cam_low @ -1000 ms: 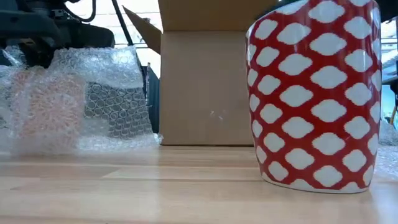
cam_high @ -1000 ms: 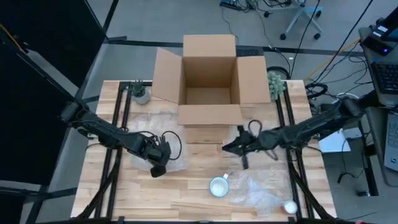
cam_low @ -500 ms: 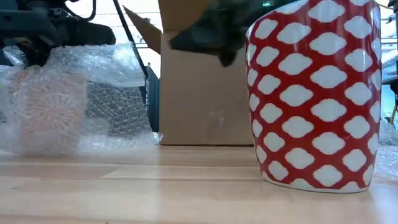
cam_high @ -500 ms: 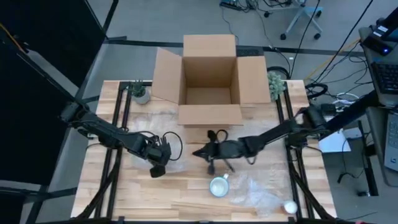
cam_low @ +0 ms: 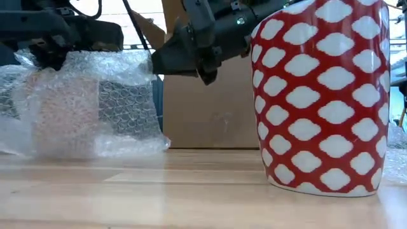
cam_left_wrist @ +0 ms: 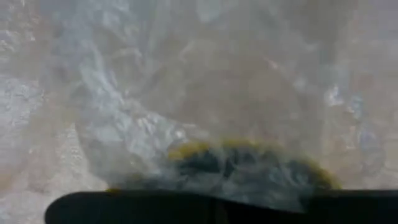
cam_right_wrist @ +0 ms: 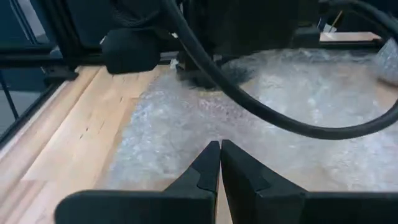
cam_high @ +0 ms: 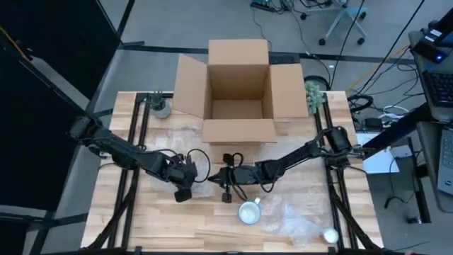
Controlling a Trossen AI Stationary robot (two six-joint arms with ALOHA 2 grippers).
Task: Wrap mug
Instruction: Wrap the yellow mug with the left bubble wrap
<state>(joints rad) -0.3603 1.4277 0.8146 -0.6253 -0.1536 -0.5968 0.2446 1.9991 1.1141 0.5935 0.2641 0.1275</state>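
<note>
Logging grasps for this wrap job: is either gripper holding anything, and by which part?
The left gripper seems to hold the bubble wrap by its upper edge, resting on the table. The right gripper is shut on nothing.

Red mug (cam_low: 323, 95) patterned all over with rows of white lozenge shapes, white along its base, white inside seen from above. Clear bubble wrap (cam_low: 82, 105) dotted with small round cells, pale and frosted. Plain brown cardboard box (cam_high: 238, 92). Light blond wooden table (cam_high: 212, 219) with visible plank grain. Black arms, black left gripper (cam_high: 185, 175) and right gripper (cam_high: 218, 178), black cables.
</note>
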